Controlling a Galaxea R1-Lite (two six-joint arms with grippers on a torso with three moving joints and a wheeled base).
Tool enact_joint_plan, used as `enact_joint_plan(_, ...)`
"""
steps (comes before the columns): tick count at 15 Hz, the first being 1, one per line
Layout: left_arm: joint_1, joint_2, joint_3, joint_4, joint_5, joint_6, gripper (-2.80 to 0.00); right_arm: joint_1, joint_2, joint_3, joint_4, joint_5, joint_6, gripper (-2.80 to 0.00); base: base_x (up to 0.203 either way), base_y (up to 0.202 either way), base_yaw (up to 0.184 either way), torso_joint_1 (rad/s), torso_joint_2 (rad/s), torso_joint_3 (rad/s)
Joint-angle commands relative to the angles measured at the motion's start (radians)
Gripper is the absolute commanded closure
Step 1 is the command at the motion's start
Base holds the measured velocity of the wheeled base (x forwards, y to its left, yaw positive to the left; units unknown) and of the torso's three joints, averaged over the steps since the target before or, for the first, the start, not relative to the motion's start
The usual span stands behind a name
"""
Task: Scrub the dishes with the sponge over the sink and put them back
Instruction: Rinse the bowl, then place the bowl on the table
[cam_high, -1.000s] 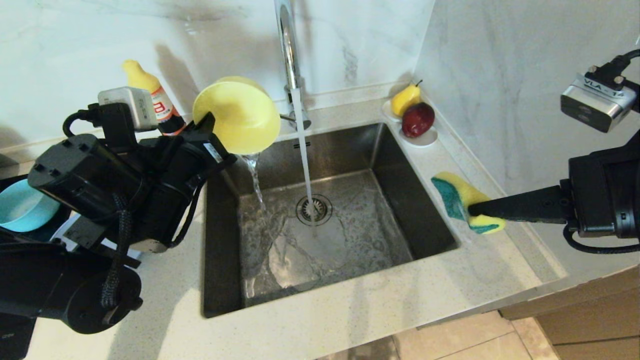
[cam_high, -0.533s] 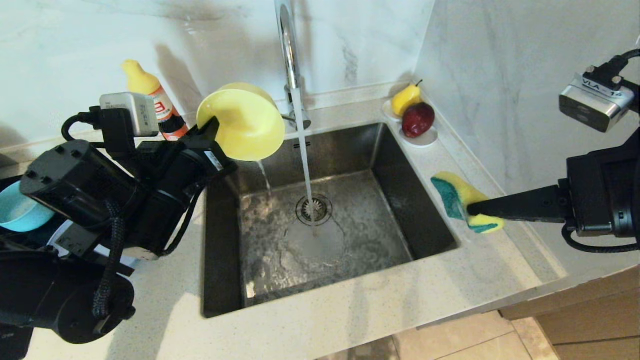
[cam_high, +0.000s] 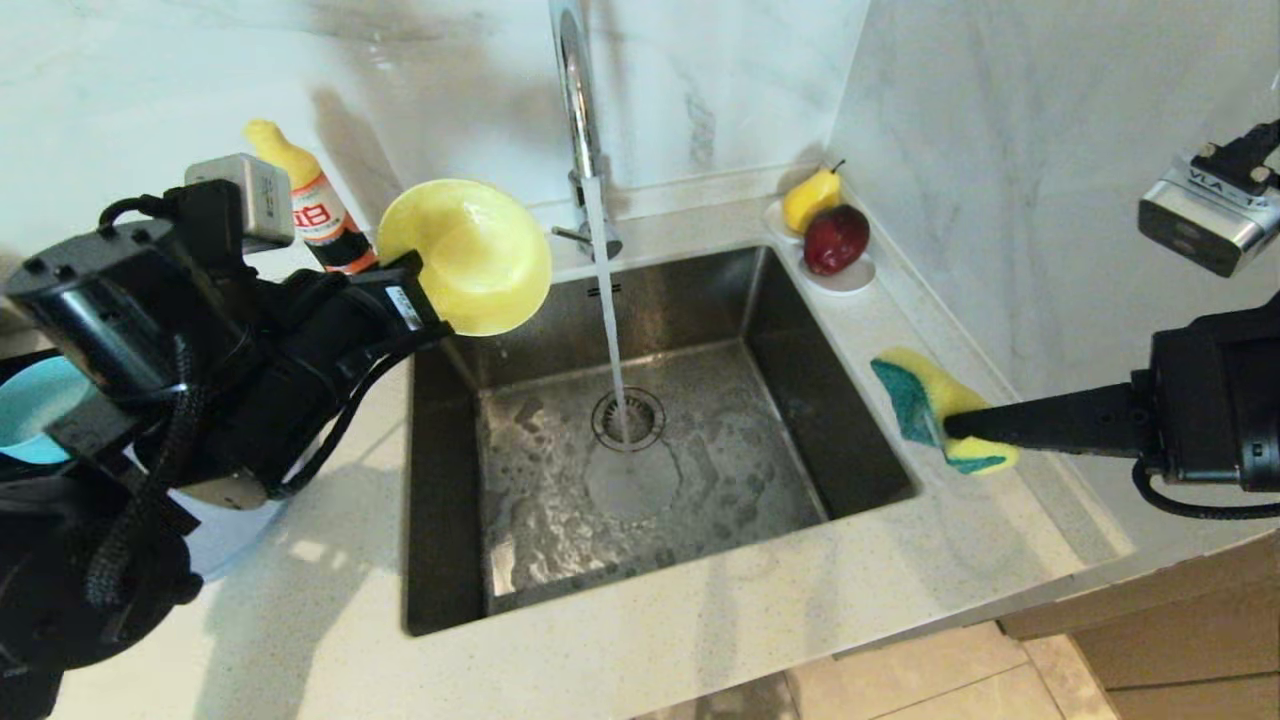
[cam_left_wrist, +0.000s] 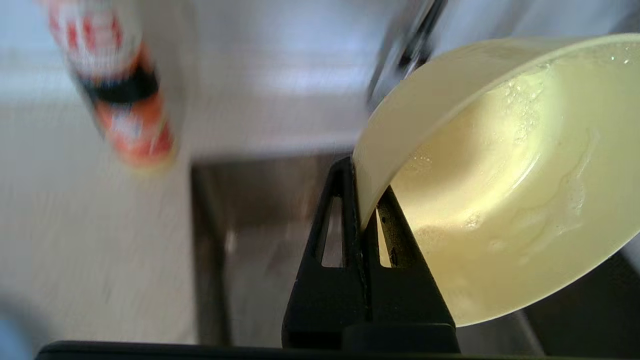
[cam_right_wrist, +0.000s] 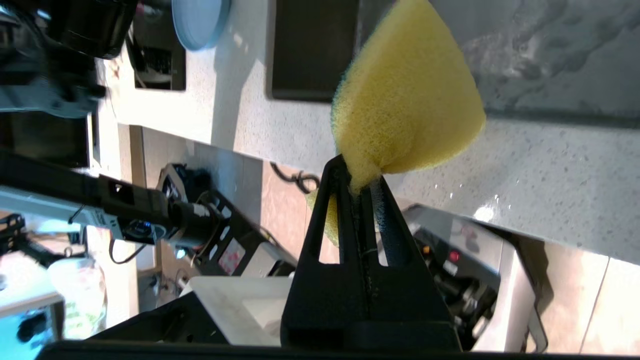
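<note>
mostly speckled countertop (cam_high: 700, 620) beneath marble walls (cam_high: 1000, 150)

Pale yellow-green plastic bowl (cam_high: 470, 255); yellow foam sponge with teal-green scouring face (cam_high: 925, 405); red-and-white labelled yellow bottle (cam_high: 310, 205); dark brushed steel sink (cam_high: 860, 450).

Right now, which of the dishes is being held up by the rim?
The pale yellow-green bowl, pinched at its rim by the left gripper at the sink's back left corner. The teal-blue bowl sits behind the left arm, ungripped.

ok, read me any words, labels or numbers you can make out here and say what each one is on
"VLA": on the silver camera module on the right arm; the characters after it are cut off.
Red-and-white bottle label: bold red characters, unreadable.
White sticker on the left claw: too small to read.
</note>
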Motion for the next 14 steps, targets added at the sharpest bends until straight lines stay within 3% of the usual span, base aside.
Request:
enact_joint_plan(1,0.013,-0.086,-0.135,0.546,0.01,-0.092,0.0,-0.024,-0.032,0.031,-0.025,0.001,0.002,0.0,0.0,0.0,0.0,0.0,0.0,0.0)
enact_joint_plan(4,0.021,-0.115,-0.433,1.123,0.013,-0.252,0.0,-0.076,-0.034,0.032,-0.015,0.049,-0.001,0.0,0.0,0.0,0.0,0.0,0.0,0.0)
enact_joint_plan(6,0.044,-0.13,-0.599,1.379,0.015,-0.378,0.0,-0.115,-0.031,0.036,-0.004,0.077,-0.001,0.0,0.0,0.0,0.0,0.0,0.0,0.0)
enact_joint_plan(7,0.091,-0.135,-0.639,1.439,0.013,-0.412,0.0,-0.13,-0.021,0.036,0.003,0.079,-0.001,0.0,0.0,0.0,0.0,0.0,0.0,0.0)
enact_joint_plan(10,0.274,-0.134,-0.673,1.468,-0.012,-0.439,0.0,-0.137,-0.019,0.035,0.011,0.079,-0.003,0.0,0.0,0.0,0.0,0.0,0.0,0.0)
enact_joint_plan(14,0.586,-0.126,-0.656,1.473,-0.201,-0.448,0.0,-0.137,0.009,0.019,0.012,0.078,-0.007,0.0,0.0,0.0,0.0,0.0,0.0,0.0)
